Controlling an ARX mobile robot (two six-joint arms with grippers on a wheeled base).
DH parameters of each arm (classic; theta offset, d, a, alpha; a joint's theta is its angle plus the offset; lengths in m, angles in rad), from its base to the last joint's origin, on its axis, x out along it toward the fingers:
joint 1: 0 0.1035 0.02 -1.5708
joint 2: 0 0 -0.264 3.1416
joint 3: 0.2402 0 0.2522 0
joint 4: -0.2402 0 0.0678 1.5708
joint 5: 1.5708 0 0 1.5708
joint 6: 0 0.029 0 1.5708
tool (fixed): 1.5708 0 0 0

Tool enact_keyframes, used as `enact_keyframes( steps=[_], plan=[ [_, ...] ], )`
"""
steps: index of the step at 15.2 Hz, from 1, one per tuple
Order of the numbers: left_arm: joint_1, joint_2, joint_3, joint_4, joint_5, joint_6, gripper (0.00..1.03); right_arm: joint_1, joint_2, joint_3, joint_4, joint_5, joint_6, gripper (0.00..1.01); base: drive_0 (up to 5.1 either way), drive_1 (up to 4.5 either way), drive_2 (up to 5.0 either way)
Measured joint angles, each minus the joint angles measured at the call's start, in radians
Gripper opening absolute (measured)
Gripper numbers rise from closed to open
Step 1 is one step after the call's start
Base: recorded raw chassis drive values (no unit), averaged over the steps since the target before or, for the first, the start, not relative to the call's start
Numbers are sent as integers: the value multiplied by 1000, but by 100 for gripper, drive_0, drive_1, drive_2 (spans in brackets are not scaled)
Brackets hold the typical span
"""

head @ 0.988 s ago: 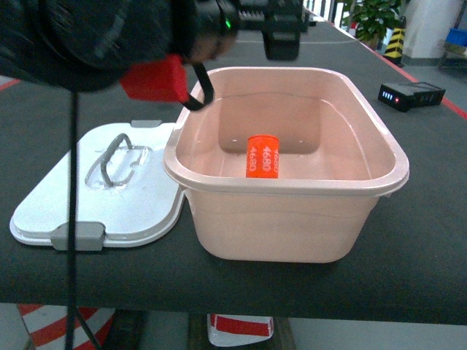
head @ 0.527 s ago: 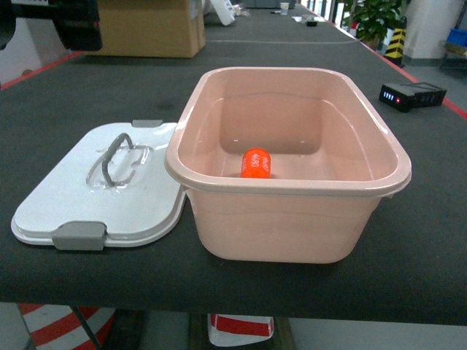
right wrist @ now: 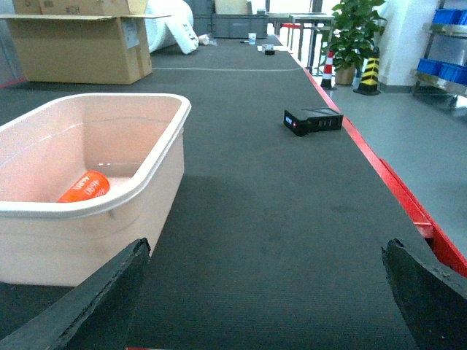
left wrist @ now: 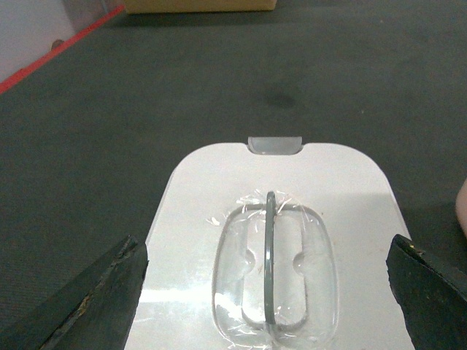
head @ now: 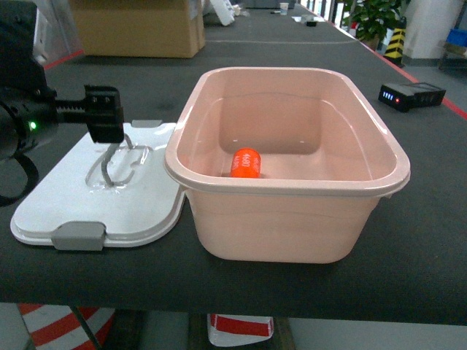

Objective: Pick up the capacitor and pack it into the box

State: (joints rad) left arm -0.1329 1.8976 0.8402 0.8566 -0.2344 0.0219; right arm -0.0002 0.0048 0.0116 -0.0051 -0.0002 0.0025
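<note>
The orange capacitor (head: 246, 162) lies on its side on the floor of the pale pink box (head: 292, 184), free of both grippers. The box's white lid (head: 58, 204) lies flat on the table to its left, wire handle (left wrist: 270, 255) standing up. My left gripper (head: 104, 120) hovers over that handle, open and empty, its fingers wide on either side of the lid (left wrist: 343, 189). My right gripper (right wrist: 266, 292) is open and empty over bare table to the right of the box (right wrist: 87, 208); the capacitor (right wrist: 84, 187) shows inside it. The right gripper is out of the head view.
A brown cardboard carton (head: 139, 28) stands at the back left. A black device with lit dots (head: 411, 95) lies at the back right, near the table's red edge (right wrist: 394, 182). A potted plant (right wrist: 357, 29) stands beyond the table.
The left arm left the space over the box, swung off to the left and now hovers over the lid. The capacitor has rolled a little leftward on the box floor.
</note>
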Motion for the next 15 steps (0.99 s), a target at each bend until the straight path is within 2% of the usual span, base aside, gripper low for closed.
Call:
enact_keyframes(
  steps=[3, 6, 9, 11, 15],
  plan=[
    [37, 135, 24, 55, 31, 8, 98, 0, 0, 0, 0, 0, 0, 98, 0, 0, 0],
    [85, 327, 144, 94, 98, 13, 98, 0, 0, 0, 0, 0, 0, 98, 0, 0, 0],
    [85, 379, 209, 101, 116, 13, 97, 0, 0, 0, 0, 0, 0, 98, 0, 0, 0],
    [76, 391, 219, 98, 122, 15, 74, 0, 0, 0, 0, 0, 0, 98, 0, 0, 0],
    [58, 391, 226, 102, 120, 32, 38, 0, 0, 0, 0, 0, 0, 98, 0, 0, 0]
  ],
)
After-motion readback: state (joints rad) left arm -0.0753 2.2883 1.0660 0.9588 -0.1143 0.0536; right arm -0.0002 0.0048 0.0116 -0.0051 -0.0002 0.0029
